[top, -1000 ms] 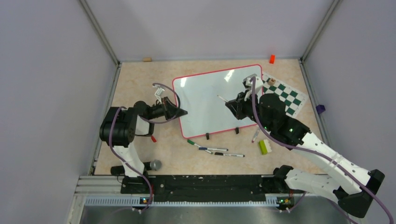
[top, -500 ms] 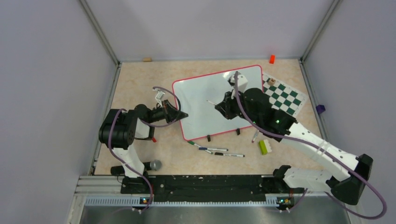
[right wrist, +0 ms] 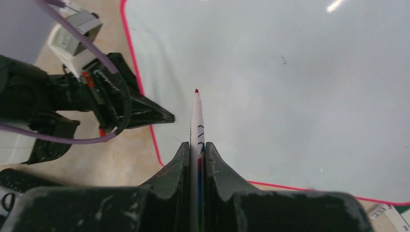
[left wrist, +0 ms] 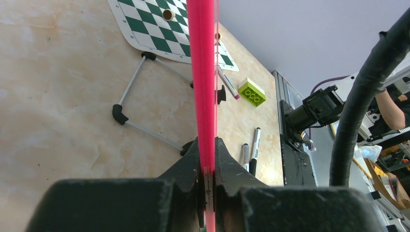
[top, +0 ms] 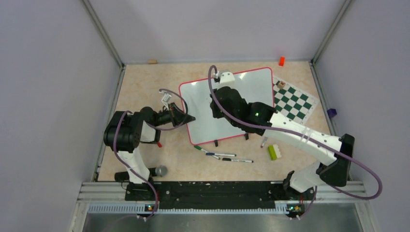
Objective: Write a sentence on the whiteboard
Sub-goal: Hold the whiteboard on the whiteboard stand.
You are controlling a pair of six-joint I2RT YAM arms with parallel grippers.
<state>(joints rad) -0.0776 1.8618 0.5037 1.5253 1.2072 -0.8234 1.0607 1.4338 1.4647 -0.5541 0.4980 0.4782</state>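
The whiteboard with its thin red frame stands tilted on the table, and its face is blank; no red lettering shows. My left gripper is shut on the board's left edge, and in the left wrist view the red frame runs up between the jaws. My right gripper is shut on a white marker with a red tip. The tip points at the board's left part, near the left gripper. I cannot tell whether the tip touches the board.
A green-and-white chess mat lies right of the board. Loose markers and a green brick lie in front of it. An orange block and a wooden block sit by the back wall.
My right arm has swung left across the board with the marker, from the right half to the left part. The left gripper has kept its hold on the edge.
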